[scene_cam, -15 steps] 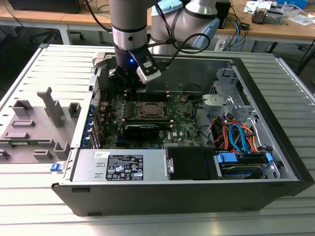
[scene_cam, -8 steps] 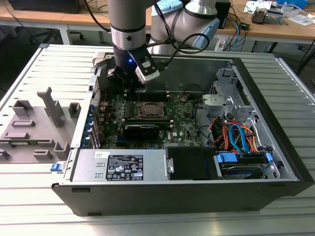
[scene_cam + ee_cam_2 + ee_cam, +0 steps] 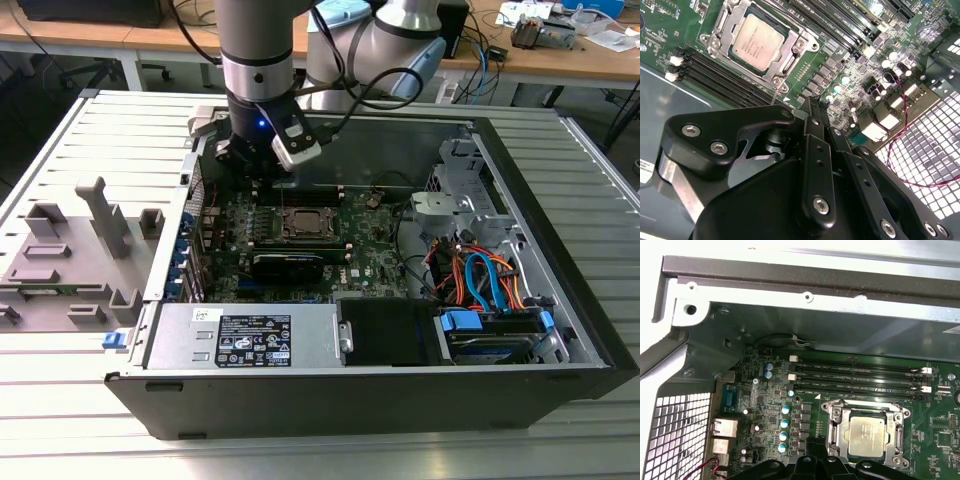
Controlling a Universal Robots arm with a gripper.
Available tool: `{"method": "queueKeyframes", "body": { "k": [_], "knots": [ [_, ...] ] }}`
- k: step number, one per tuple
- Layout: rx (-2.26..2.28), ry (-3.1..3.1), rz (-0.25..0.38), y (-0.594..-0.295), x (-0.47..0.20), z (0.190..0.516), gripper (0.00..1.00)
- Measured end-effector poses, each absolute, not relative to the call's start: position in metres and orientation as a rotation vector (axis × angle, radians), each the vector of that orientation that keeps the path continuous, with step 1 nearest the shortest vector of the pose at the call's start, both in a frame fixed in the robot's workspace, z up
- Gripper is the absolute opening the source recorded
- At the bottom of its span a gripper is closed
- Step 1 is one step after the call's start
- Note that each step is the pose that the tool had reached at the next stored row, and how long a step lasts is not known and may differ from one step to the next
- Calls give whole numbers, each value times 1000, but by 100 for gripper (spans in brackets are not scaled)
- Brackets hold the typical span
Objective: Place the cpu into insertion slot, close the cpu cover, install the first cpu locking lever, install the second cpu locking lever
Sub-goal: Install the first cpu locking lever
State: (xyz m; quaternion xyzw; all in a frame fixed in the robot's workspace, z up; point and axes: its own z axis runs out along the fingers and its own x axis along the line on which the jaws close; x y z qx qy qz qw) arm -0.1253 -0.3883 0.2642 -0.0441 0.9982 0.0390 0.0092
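Observation:
The cpu lies flat in its socket on the green motherboard, its pale metal top showing through the window of the cpu cover. That silvery frame is folded down around it. Both wrist views show the chip framed by the cover. My gripper hangs just above the board beside one corner of the socket, fingers together with nothing seen between them. A thin metal lever rod runs along the socket edge close to the fingertips. In the exterior view the gripper sits just to the left of the socket.
Black memory slots run along one side of the socket. The case's wall and perforated rear panel stand close by. A power supply and a drive bay with cables fill the near side. A grey fixture lies outside the case.

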Motion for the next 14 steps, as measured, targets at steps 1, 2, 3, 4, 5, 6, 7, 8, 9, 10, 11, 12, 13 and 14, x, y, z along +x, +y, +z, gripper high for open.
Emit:
{"method": "queueKeyframes", "body": {
  "k": [1, 2, 3, 4, 5, 6, 7, 8, 9, 10, 11, 12, 13, 14],
  "knots": [
    [-138, 3118, 122, -388, -126, 264, 11],
    [-138, 3118, 122, -388, -126, 264, 11],
    [-138, 3118, 122, -388, -127, 264, 11],
    [-138, 3118, 122, -388, -127, 264, 11],
    [-138, 3118, 122, -388, -128, 264, 11],
    [-138, 3118, 122, -388, -128, 264, 11],
    [-138, 3118, 122, -388, -129, 264, 11],
    [-138, 3118, 122, -388, -129, 264, 11],
    [-138, 3118, 122, -388, -130, 264, 11],
    [-138, 3118, 122, -388, -130, 264, 11],
    [-138, 3118, 122, -388, -130, 264, 11],
    [-138, 3118, 122, -388, -131, 264, 11],
    [-138, 3118, 122, -388, -131, 264, 11],
    [-138, 3118, 122, -388, -131, 264, 11]
  ]
}}
